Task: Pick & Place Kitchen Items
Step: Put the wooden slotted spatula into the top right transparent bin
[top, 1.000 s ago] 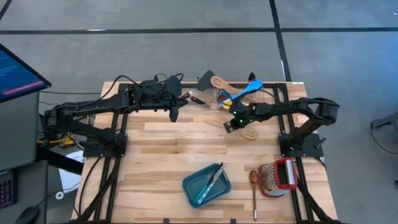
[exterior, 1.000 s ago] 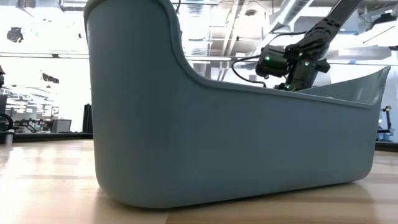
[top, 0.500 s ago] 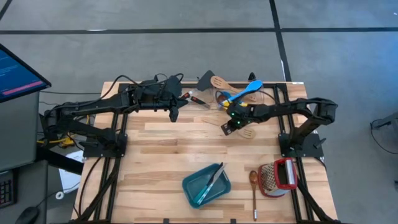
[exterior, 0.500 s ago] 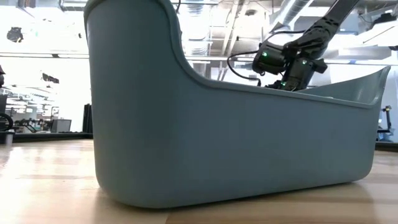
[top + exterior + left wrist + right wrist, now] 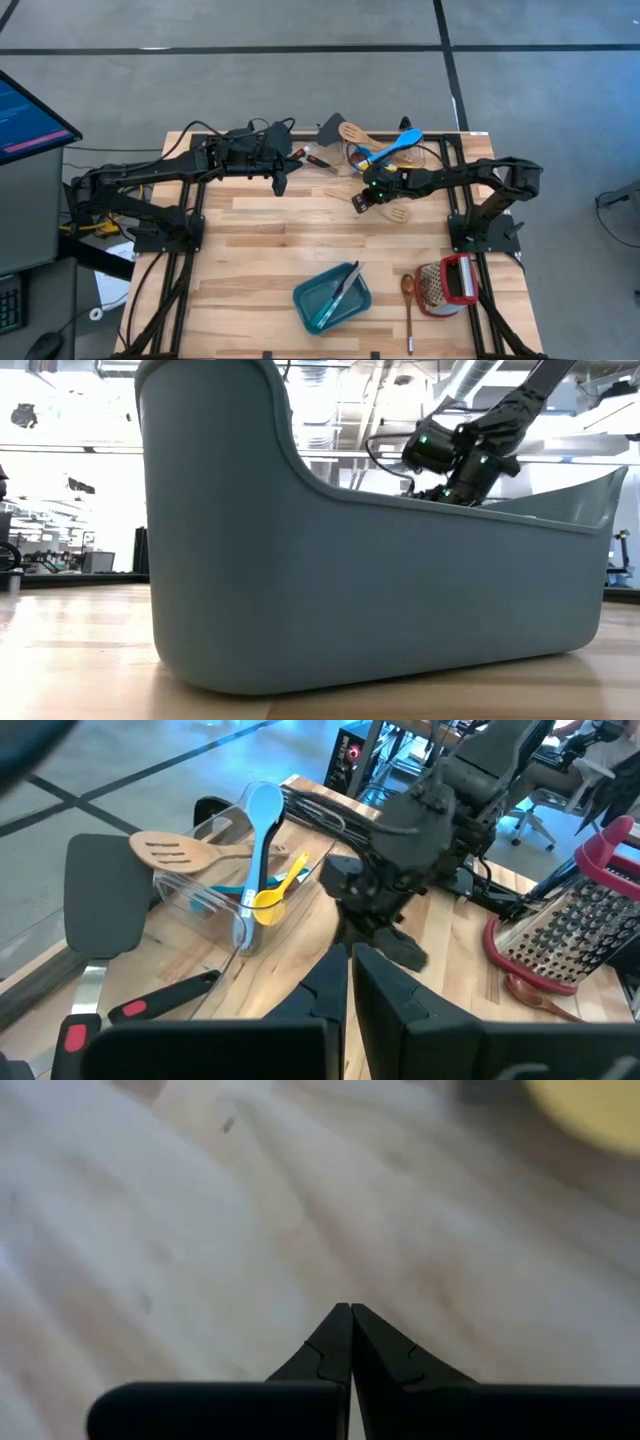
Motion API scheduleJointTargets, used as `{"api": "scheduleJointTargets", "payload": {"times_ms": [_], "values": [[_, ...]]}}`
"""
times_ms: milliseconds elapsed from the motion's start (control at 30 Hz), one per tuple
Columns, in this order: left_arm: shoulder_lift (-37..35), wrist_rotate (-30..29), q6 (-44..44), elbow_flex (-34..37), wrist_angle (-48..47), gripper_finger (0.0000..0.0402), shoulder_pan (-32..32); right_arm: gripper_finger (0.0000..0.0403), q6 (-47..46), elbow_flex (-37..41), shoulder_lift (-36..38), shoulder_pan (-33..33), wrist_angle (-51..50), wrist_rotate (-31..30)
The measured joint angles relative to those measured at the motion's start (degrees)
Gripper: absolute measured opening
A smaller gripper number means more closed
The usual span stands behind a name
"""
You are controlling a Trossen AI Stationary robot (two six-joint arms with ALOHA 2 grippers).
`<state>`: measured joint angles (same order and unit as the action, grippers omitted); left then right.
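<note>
The kitchen items stand in a clear holder [image 5: 362, 156] at the far middle of the table: a blue spoon [image 5: 262, 820], a yellow spoon [image 5: 272, 896] and a pale slotted spatula [image 5: 165, 852] lean on its rim. A black spatula [image 5: 332, 128] lies beside the holder. Another pale slotted spatula [image 5: 401, 214] lies flat on the table. My right gripper [image 5: 360, 204] is shut and empty, slanting down over that spatula's handle. My left gripper [image 5: 281, 186] hangs shut and empty left of the holder.
A teal bin [image 5: 332, 297] with a slim utensil in it sits near the front edge and fills the low view. A brown wooden spoon [image 5: 408, 300] and a red-framed grater [image 5: 448, 284] lie at the front right. Bare wood spreads across the table's middle.
My right gripper has shifted a little toward the table's left edge and tipped, staying shut.
</note>
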<state>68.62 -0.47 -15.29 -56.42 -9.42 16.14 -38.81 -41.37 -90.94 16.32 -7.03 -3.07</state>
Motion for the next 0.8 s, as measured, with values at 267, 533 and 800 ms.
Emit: {"api": "scheduleJointTargets", "payload": {"times_ms": [267,533,800], "values": [[0.0,0.0,0.0,0.0,0.0,0.0007,0.0,0.0000,0.8,-1.4,-6.2,1.0,1.5,0.2],[0.0,0.0,0.0,0.0,0.0,0.0007,0.0,0.0000,5.0,-5.4,-7.7,-1.5,-0.4,3.3],[0.0,0.0,0.0,0.0,0.0,0.0007,0.0,0.0000,5.8,-5.8,-7.8,-3.1,-1.2,5.6]]}}
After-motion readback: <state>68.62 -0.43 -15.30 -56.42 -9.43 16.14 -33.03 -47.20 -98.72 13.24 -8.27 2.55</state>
